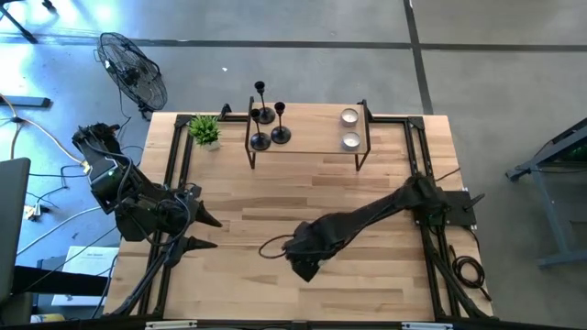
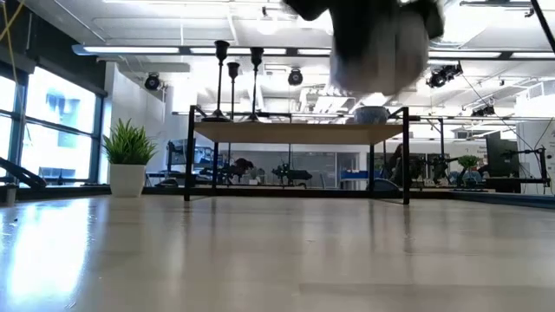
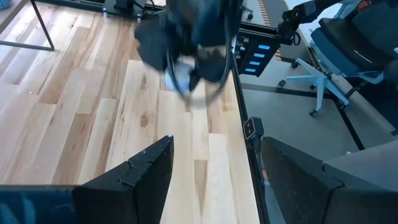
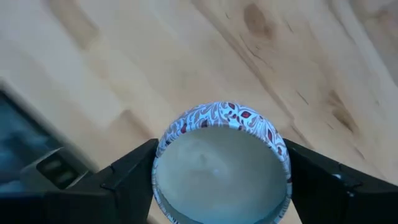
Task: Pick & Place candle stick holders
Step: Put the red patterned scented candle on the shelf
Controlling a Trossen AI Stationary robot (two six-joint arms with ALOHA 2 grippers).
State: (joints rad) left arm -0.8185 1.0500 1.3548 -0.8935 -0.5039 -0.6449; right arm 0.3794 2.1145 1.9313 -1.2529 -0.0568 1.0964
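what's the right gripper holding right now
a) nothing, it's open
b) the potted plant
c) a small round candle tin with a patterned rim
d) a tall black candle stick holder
c: in the right wrist view the right gripper has its two dark fingers closed on the small round patterned candle tin above the wooden table.

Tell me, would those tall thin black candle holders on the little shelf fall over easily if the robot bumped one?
Probably. Each candle holder is a thin tall stem on a small round base, so it looks top-heavy and apt to tip. They stand close together on the shelf, so one falling might knock another. They look stiff, likely metal, not floppy.
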